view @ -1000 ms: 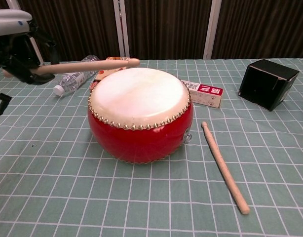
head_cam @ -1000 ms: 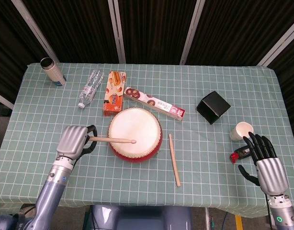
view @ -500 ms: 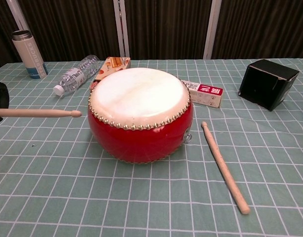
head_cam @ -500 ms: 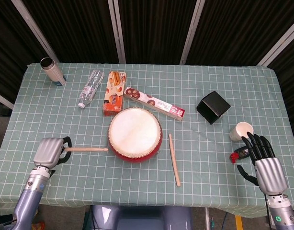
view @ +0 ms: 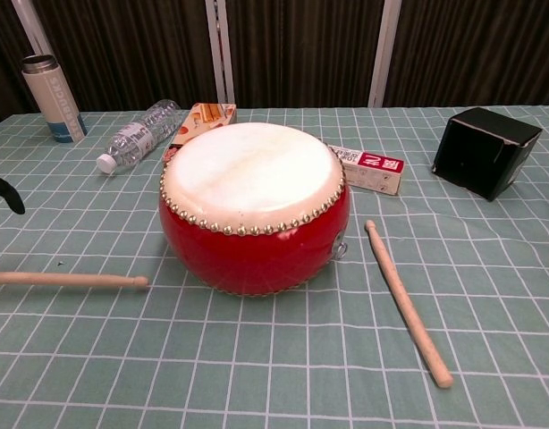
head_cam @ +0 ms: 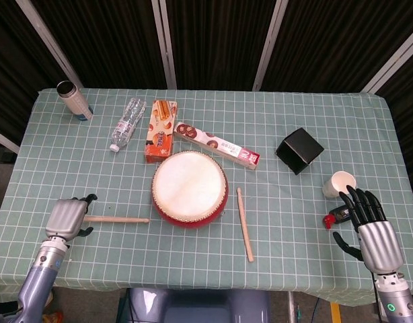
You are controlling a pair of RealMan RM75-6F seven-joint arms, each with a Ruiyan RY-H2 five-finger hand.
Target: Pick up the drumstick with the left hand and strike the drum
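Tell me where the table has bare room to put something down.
The cloth between the drum and the black box is bare apart from the loose drumstick and the end of a snack box. The front edge is free too. Behind the drum, the snack boxes and water bottle crowd it.

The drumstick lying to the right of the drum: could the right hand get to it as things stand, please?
Probably yes: the right hand is open, and bare tablecloth separates it from that drumstick; the paper cup stands off to the side.

the left hand [head_cam: 67, 218] sits low near the table's front left corner, fingers curled around the drumstick [head_cam: 116, 220]. the right hand [head_cam: 372, 225] hovers at the front right corner, fingers spread and holding nothing.
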